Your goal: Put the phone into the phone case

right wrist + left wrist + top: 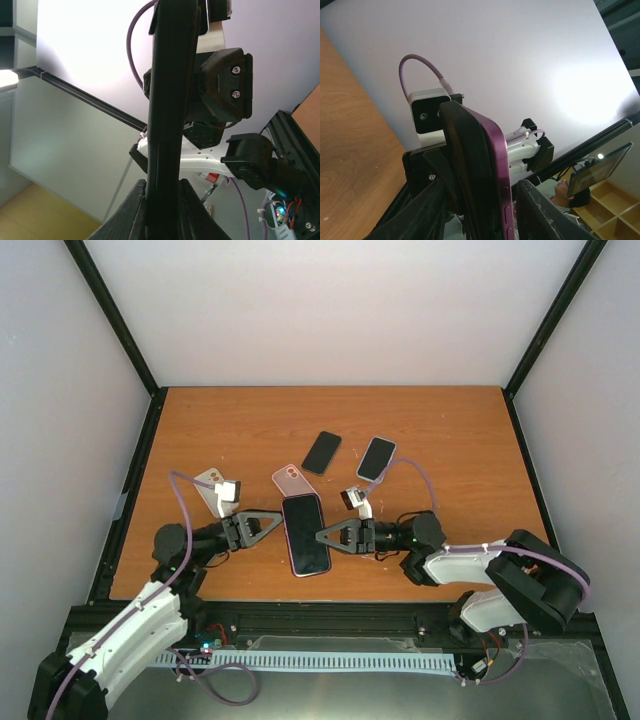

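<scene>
Right gripper (162, 200) clenches one long edge and left gripper (490, 210) is closing around the other long edge of the purple-rimmed phone (305, 535), held just nearside of the pale phone case (290, 479); you appear mid-transfer, so next align the phone over the case and press squarely.

Three phones: the purple-edged phone (306, 535), plus a black phone (321, 452) and a grey-rimmed phone (376, 458) beyond it. One pink case (289, 477); one pale item (207, 483) (case or phone, unclear).
</scene>
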Available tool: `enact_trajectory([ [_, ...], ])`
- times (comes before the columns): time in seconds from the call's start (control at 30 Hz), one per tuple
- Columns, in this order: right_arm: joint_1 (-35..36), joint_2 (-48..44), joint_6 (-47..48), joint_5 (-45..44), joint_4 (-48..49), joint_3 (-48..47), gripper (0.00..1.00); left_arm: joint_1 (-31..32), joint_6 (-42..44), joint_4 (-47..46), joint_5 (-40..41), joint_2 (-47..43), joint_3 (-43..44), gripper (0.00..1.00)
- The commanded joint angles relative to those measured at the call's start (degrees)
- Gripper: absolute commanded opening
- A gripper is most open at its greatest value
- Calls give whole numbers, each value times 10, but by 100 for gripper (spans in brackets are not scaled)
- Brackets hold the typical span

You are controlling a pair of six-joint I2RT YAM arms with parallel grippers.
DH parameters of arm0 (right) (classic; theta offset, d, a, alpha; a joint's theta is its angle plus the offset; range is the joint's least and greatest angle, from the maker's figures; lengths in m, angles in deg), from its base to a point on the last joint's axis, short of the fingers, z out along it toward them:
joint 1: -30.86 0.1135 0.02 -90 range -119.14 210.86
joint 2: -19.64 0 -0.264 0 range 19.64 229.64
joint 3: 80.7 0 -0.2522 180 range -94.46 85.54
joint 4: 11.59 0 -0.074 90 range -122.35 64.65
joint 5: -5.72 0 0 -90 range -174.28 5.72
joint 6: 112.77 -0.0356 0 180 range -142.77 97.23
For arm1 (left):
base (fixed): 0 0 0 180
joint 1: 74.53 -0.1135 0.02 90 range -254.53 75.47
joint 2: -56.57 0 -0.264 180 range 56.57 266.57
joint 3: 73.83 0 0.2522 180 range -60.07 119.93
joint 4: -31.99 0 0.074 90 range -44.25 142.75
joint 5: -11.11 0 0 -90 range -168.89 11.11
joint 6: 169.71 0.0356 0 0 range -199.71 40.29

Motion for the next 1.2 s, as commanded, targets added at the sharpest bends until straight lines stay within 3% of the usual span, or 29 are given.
enact_trajectory([
  [0.0,6,5,-19,7,99,-11,6,-3,-26,-61,10,-2,-5,35],
  [0.13,11,3,-6,8,75,-12,8,-3,-7,-11,11,6,8,22],
  [0.23,13,2,1,7,55,-12,8,-3,26,53,12,5,31,19],
  [0.4,14,8,1,6,44,-14,7,-3,58,117,21,-12,49,36],
  [0.63,21,31,-2,10,63,-22,6,-3,70,125,20,2,45,33],
  [0.77,25,48,-9,8,82,-22,6,-3,78,138,22,11,47,39],
  [1.03,25,90,-37,4,135,-25,6,-3,113,189,23,26,77,4],
  [1.17,25,100,-38,-4,132,-21,11,-3,145,263,42,27,105,0],
])
